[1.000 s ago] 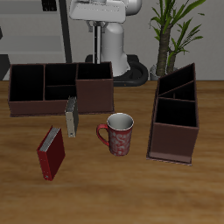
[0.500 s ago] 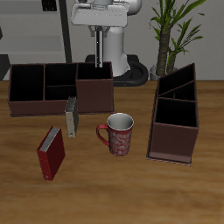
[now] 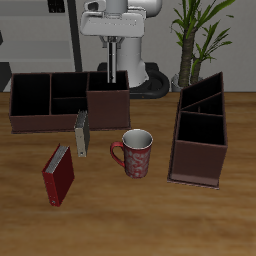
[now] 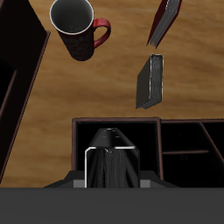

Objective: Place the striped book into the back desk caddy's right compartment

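Red book [image 3: 58, 174]: upright on the table, nearest the front edge.
Mug [image 3: 136, 152]: upright, mouth open, handle toward the red book.
Olive book [image 3: 81, 132]: on edge, just in front of the caddy.
Slanted caddy [image 3: 200, 130]: apart, beside the mug.
Caddy [image 3: 68, 100]: long, low, farther back.
Right compartment [image 3: 108, 97]: striped book [image 4: 111, 159] hangs upright over its opening, being lowered in.
Gripper [image 3: 115, 68]: above that compartment, fingers closed on the striped book's top edge.
Plant [image 3: 200, 35]: behind the table.
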